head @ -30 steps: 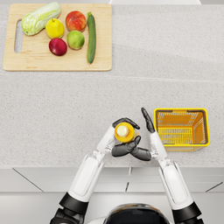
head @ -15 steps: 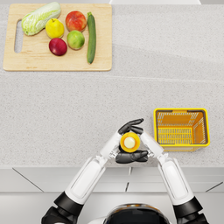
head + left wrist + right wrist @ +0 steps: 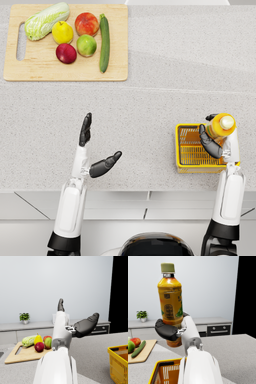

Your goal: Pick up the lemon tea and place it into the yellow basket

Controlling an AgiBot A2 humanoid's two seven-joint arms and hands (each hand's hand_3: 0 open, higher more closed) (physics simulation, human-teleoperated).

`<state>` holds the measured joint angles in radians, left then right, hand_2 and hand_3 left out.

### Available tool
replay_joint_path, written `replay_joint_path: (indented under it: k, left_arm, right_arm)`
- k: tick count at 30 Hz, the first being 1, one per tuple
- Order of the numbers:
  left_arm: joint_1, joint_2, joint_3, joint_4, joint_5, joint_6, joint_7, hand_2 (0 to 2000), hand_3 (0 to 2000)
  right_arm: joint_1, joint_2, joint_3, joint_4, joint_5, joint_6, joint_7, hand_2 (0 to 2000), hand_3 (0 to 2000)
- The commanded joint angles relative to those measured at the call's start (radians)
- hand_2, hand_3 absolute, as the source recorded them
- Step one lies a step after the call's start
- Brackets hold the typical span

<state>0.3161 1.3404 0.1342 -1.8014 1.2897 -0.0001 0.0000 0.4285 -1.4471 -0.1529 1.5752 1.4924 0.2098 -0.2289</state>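
**Bottle lifted, basket drop pending**

Dark fingers wrapped round the lower body of the lemon tea, upright, cap on top. Belonging to the right hand, raised clear of the table. Seen from the head, bottle poised over the far right corner of the yellow basket, partly past its rim. From the right wrist, basket rim visible below the forearm, bottle well above it, not inside.

Over on the other side, left hand empty, fingers spread apart, holding nothing, hovering above bare table well apart from the basket.

Farther off, at the table's far left corner, a cutting board carrying cabbage, pear, tomato, green apple, red apple and cucumber. None of it part of the job.

Judged progress: pickup done, carry to the basket nearly done. Left to do: shift slightly inward over the opening, lower, let go. Risk worth noting: bottle tall against a shallow basket, so likely to tip or catch the rim on release.
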Motion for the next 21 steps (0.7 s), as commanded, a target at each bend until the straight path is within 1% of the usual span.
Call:
replay_joint_path:
  k: [1, 2, 3, 4, 6, 7, 8, 9, 10, 11, 13, 14, 16, 17, 18, 21]
  left_arm:
    - [0.02, 0.008, -0.033, 0.016, 0.0, 0.0, 0.0, 0, 0]
    - [0.019, 0.009, -0.033, 0.023, 0.0, 0.0, 0.0, 0, 0]
    - [0.019, 0.011, -0.037, 0.03, 0.0, 0.0, 0.0, 0, 0]
    - [0.018, 0.013, -0.037, 0.038, 0.0, 0.0, 0.0, 0, 0]
    - [0.035, 0.021, -0.032, 0.055, 0.0, 0.0, 0.0, 0, 0]
    - [0.058, 0.029, -0.032, 0.068, 0.0, 0.0, 0.0, 0, 0]
    - [0.089, 0.039, -0.038, 0.077, 0.0, 0.0, 0.0, 0, 0]
    - [0.121, 0.047, -0.051, 0.081, 0.0, 0.0, 0.0, 0, 0]
    - [0.177, 0.055, -0.07, 0.103, 0.0, 0.0, 0.0, 0, 0]
    - [0.225, 0.057, -0.091, 0.126, 0.0, 0.0, 0.0, 0, 0]
    - [0.293, 0.047, -0.141, 0.172, 0.0, 0.0, 0.0, 0, 0]
    - [0.299, 0.044, -0.165, 0.177, 0.0, 0.0, 0.0, 0, 0]
    - [0.266, 0.048, -0.208, 0.168, 0.0, 0.0, 0.0, 0, 0]
    - [0.247, 0.049, -0.214, 0.161, 0.0, 0.0, 0.0, 0, 0]
    - [0.239, 0.05, -0.172, 0.159, 0.0, 0.0, 0.0, 0, 0]
    - [0.235, 0.052, -0.199, 0.162, -0.001, 0.0, 0.0, 0, 0]
  right_arm:
    - [0.003, 0.001, -0.024, -0.124, 0.0, 0.004, -0.034, 2000, 2000]
    - [-0.002, 0.0, -0.012, -0.135, 0.0, 0.007, -0.059, 2000, 2000]
    - [-0.008, 0.0, -0.003, -0.151, 0.0, 0.023, -0.077, 639, 1673]
    - [-0.016, -0.002, 0.007, -0.147, 0.0, -0.016, -0.09, 0, 1347]
    - [-0.026, -0.004, 0.032, -0.112, 0.0, -0.076, -0.103, 0, 693]
    - [-0.027, -0.004, 0.035, -0.078, 0.0, -0.114, -0.06, 0, 367]
    - [-0.016, -0.004, 0.034, -0.035, 0.0, -0.141, 0.022, 0, 40]
    - [0.002, 0.001, 0.037, 0.008, 0.0, -0.161, 0.08, 0, 0]
    - [0.03, 0.007, 0.042, 0.044, 0.0, -0.175, 0.122, 0, 0]
    - [0.057, 0.015, 0.04, 0.07, 0.0, -0.185, 0.153, 0, 0]
    - [0.103, 0.033, 0.014, 0.082, 0.0, -0.197, 0.19, 0, 0]
    - [0.108, 0.037, -0.01, 0.08, 0.0, -0.2, 0.201, 0, 0]
    - [0.095, 0.031, -0.041, 0.092, 0.0, -0.205, 0.214, 0, 0]
    - [0.08, 0.027, -0.043, 0.087, 0.0, -0.206, 0.219, 0, 0]
    - [0.07, 0.025, -0.018, 0.072, 0.0, -0.207, 0.222, 0, 0]
    - [0.068, 0.024, -0.034, 0.08, -0.001, -0.209, 0.226, 0, 0]
